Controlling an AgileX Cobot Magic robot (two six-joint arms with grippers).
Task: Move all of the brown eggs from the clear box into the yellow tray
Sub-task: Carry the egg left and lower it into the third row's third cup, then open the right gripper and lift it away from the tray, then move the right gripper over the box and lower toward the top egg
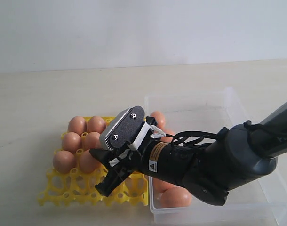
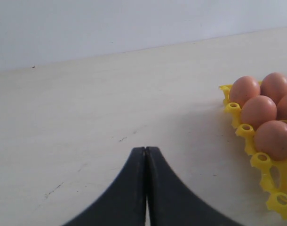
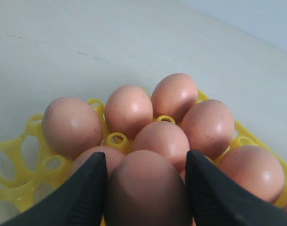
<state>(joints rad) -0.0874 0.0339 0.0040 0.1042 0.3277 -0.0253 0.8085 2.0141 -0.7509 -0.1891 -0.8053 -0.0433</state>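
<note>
Status: right gripper (image 3: 146, 159) is clamped on one brown egg (image 3: 146, 190), with a black finger (image 3: 84, 193) flat against each side of it. You can't tell from the wrist view whether that egg is seated in a cup or hanging just above one. The yellow tray (image 3: 14, 155) lies directly under and ahead of the fingertips. Just beyond the gripped one, a cluster of other brown eggs (image 3: 161, 139) fills the cups, packed close and some of them touching.

In the exterior view the right gripper (image 1: 106, 172) reaches over the tray edge that faces the clear box (image 1: 230, 96). The box sits behind the gripper, under the wrist and arm (image 1: 214, 165), just beside the tray. You have eggs in that box on both sides of the arm: one against the near wall (image 1: 176, 197) and one past the far side of the wrist (image 1: 158, 117).

Left gripper (image 2: 146, 153) is closed, fingers pressed together with nothing between them. It is over bare table (image 2: 87, 117). A tray corner holding five eggs lies ahead and off to one side, apart from the fingertips.
</note>
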